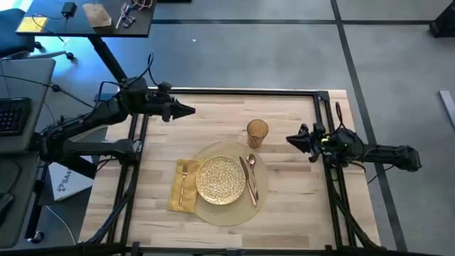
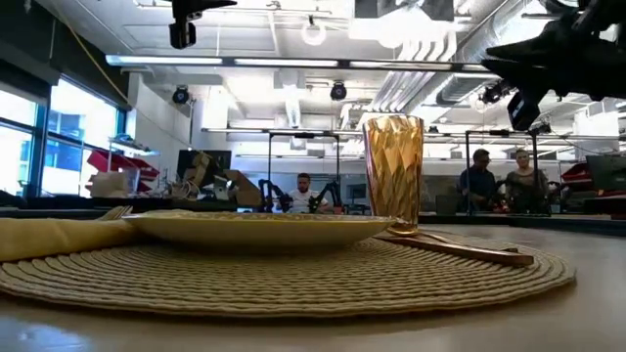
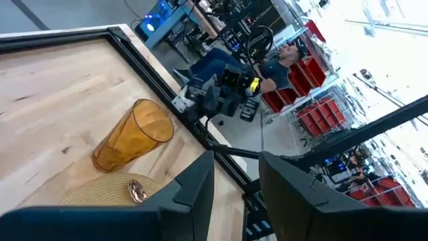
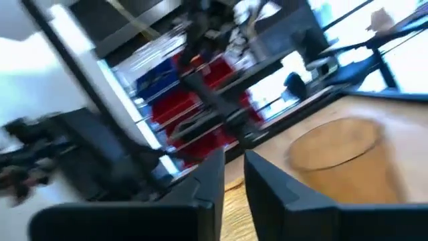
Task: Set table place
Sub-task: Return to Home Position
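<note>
Place setting parts lie together on the table (image 1: 298,206), between the two arms. The plate (image 1: 220,179) sits on the round placemat (image 1: 229,217). The knife (image 1: 245,174) and spoon (image 1: 253,186) lie on the mat just beside the plate. The fork (image 1: 183,181) rests on the napkin (image 1: 175,200) on the plate's other side. The glass (image 1: 257,132) stands upright at the mat's far edge.

We judge the glass fragile. Its ribbed wall should give purchase, so take it at mid-height. The plate is stiff; take it at the rim. The cutlery is thin and probably slippery, and it lies flat; pinch across the handle. The napkin is soft and will fold under load.

The left gripper (image 1: 186,110) hangs above the far left part of the table, pointing inward, with its jaws released and empty. The right gripper (image 1: 291,140) is at the right edge, pointing toward the glass but apart from it. It is released and empty too.
</note>
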You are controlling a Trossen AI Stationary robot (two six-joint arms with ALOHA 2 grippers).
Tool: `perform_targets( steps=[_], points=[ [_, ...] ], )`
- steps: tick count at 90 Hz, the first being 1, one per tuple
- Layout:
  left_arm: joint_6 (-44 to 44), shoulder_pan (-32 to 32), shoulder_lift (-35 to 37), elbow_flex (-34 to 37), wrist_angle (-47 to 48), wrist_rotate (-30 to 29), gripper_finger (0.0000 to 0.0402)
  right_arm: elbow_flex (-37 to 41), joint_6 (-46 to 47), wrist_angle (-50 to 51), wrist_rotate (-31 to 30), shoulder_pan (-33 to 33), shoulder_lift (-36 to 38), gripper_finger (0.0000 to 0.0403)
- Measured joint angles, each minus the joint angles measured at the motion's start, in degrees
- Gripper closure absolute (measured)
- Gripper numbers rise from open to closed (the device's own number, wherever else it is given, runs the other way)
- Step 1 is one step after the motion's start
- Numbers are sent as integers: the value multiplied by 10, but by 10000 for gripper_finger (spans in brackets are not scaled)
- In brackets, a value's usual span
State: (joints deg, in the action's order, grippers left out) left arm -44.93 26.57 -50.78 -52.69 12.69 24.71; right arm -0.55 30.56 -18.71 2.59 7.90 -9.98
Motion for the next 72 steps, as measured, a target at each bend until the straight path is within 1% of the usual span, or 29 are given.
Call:
perform_targets(
  steps=[5, 13, 26, 38, 43, 49, 55, 64, 72],
  points=[
    [0, 0, 0, 0, 0, 0, 300, 0, -8, 6, -14, 0, 0, 386],
    [-5, 0, 0, 0, 0, 0, 300, 0, -3, 39, -16, 0, 0, 397],
    [9, 0, 0, 0, 0, 0, 300, 0, 4, 105, -16, 0, 0, 400],
    [62, -1, 0, 0, 0, -3, 300, 0, 4, 159, -16, 0, 0, 400],
    [101, -3, 0, 0, 0, -21, 300, 0, 4, 179, -16, 0, -1, 400],
    [149, -8, 0, 0, 2, -62, 300, -1, 4, 182, -16, 0, -2, 400],
    [180, -11, 0, 0, 9, -100, 300, -1, 4, 182, -16, 0, -2, 400],
    [185, -11, 0, 0, 15, -132, 300, -1, 4, 183, -16, 0, -2, 400],
    [181, -11, 0, 0, 15, -145, 300, -1, 4, 183, -16, 0, -2, 400]
  ],
)
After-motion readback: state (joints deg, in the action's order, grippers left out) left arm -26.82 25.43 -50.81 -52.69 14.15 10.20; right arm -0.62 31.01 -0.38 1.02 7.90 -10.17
